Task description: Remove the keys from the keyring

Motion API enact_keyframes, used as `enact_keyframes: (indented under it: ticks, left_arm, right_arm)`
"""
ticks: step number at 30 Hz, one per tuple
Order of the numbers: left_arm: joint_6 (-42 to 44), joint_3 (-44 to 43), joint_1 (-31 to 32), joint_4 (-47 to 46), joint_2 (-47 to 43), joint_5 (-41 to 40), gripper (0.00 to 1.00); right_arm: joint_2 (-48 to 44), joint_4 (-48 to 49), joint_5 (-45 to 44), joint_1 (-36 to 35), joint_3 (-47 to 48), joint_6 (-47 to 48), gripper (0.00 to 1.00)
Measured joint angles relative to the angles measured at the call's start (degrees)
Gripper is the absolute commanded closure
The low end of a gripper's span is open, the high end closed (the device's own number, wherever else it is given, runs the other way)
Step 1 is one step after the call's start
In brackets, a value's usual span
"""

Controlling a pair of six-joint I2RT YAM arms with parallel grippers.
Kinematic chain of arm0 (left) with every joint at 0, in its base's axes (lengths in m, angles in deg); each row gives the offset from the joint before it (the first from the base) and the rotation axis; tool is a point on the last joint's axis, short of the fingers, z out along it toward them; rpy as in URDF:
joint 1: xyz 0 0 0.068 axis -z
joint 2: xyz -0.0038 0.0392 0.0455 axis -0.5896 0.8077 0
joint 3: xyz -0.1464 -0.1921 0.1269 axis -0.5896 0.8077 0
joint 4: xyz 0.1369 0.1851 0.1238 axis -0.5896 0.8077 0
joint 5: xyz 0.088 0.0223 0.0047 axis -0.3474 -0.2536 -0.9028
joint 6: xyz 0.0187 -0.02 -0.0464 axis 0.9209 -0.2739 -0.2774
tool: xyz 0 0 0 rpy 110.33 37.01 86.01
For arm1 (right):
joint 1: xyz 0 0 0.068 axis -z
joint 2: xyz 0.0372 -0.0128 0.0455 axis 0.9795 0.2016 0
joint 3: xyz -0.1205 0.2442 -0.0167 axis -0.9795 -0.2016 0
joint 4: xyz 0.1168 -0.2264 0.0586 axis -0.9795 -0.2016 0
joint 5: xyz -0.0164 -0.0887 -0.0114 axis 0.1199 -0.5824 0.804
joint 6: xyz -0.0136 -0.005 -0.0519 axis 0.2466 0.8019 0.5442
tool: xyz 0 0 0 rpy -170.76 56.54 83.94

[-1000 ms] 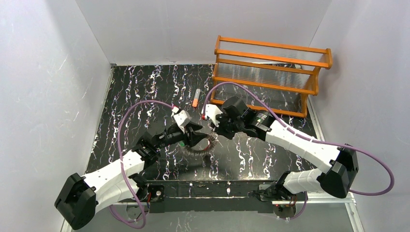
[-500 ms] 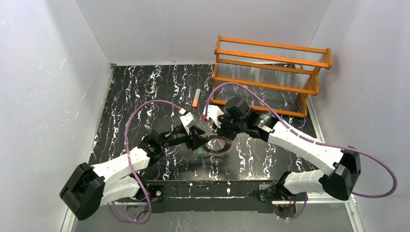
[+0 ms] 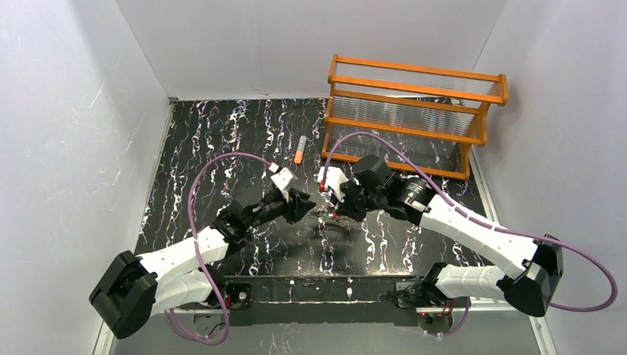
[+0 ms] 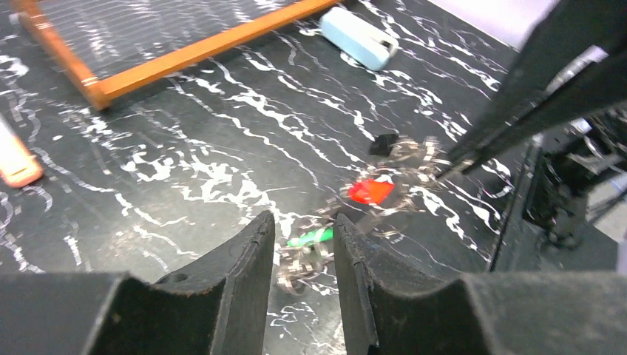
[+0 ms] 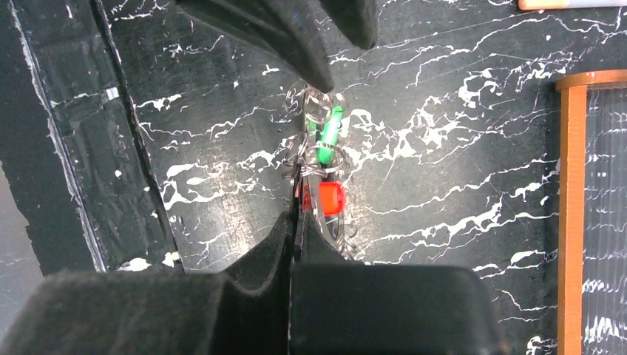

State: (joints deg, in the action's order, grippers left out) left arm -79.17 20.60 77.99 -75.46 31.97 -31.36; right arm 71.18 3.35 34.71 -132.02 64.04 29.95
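Observation:
The keyring is a blurred cluster of grey metal loops just above the black marble table. My right gripper is shut on its edge, and the closed tips pinch the metal. A green key and a red key hang on it. The left wrist view shows the green key, the red key and a dark key. My left gripper is open, with its gap just short of the ring's green end.
An orange wooden rack stands at the back right. An orange-and-grey tube lies left of it. A pale white-blue clip lies near the rack's base. White walls enclose the table on three sides.
The ring now hangs edge-on. My left gripper stands open at the ring's left end.

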Motion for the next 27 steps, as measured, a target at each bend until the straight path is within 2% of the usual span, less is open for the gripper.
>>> enact_keyframes:
  ticks: [3, 6, 12, 20, 27]
  left_arm:
    - [-1.1, 0.0, 0.0, 0.8, -1.0, -4.7, 0.62]
    - [-1.6, 0.0, 0.0, 1.5, -1.1, -5.8, 0.58]
    - [-0.5, 0.1, 0.0, 0.6, -1.3, 1.5, 0.55]
    - [0.5, 1.4, 0.3, -6.4, -3.0, 11.9, 0.56]
    - [4.8, -0.1, 0.0, -5.8, -1.8, 16.2, 0.57]
  right_arm:
    - [-0.9, 0.4, 0.2, 0.0, -0.4, -0.2, 0.99]
    - [-1.3, 0.9, 0.0, 0.0, -1.0, -0.4, 0.99]
    - [-1.2, 1.3, -1.4, 0.0, -1.9, -0.9, 0.99]
    - [-1.3, 2.6, -0.3, 0.0, -2.4, -0.7, 0.99]
    - [-5.8, 4.7, 1.0, 0.0, -7.1, 4.5, 0.99]
